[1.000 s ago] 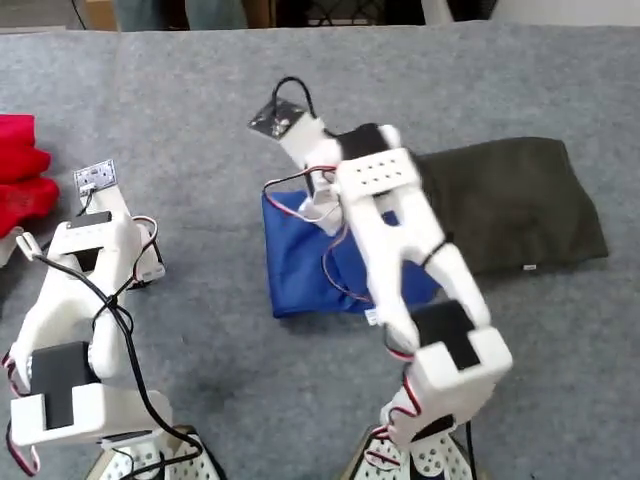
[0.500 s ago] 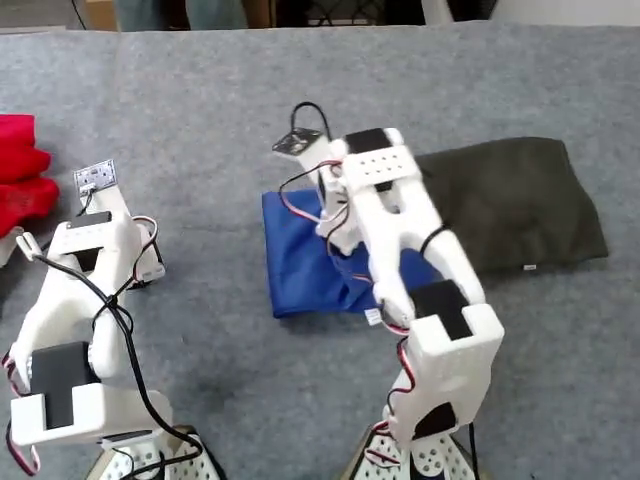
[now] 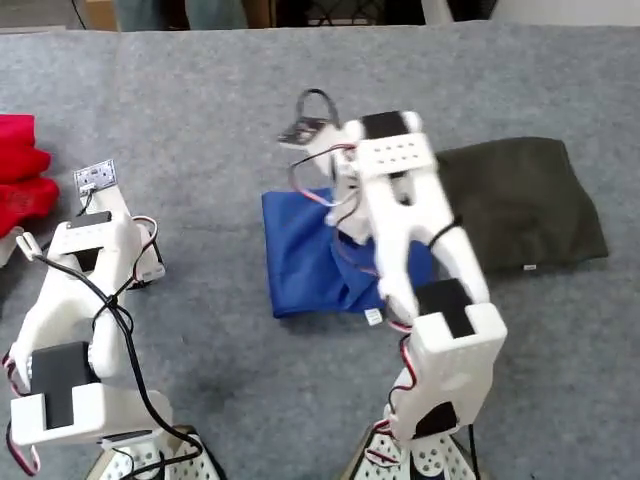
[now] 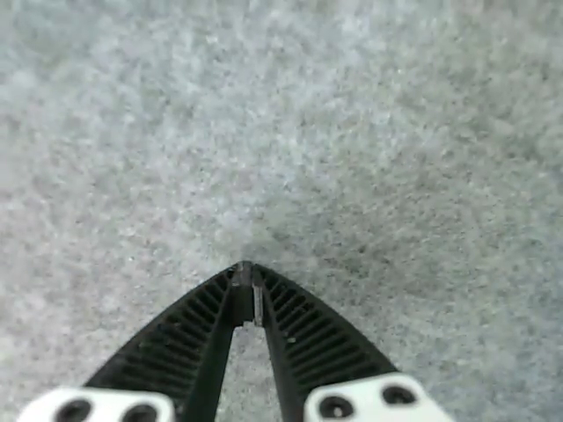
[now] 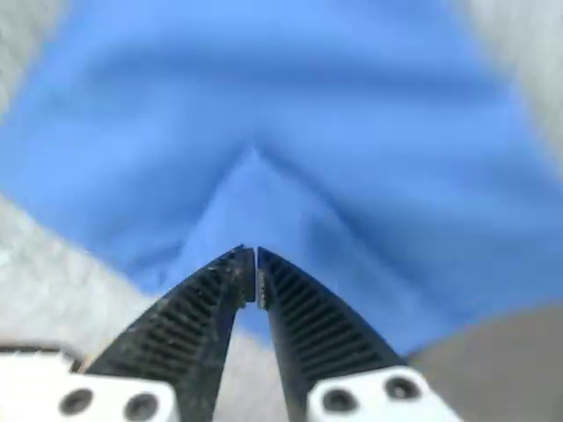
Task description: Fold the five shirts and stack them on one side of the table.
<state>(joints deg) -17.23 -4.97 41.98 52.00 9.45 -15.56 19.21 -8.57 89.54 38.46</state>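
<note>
While the red shirt (image 3: 20, 175) is seen bunched at the table's (image 3: 200, 100) left edge, the left gripper (image 4: 245, 294) is held closed and empty over the grey cover, the blue shirt (image 3: 300, 260) at mid-table is just below the closed, empty right gripper (image 5: 255, 272), and the dark green shirt (image 3: 520, 200) is laid just beside it.

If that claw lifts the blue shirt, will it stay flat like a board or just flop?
Probably flop: the blue shirt puckers into a ridge below the right claw, so it looks soft. It is likely light, being thin folded cloth. Pushed, it would probably bunch rather than slide, since the table looks fuzzy.
</note>
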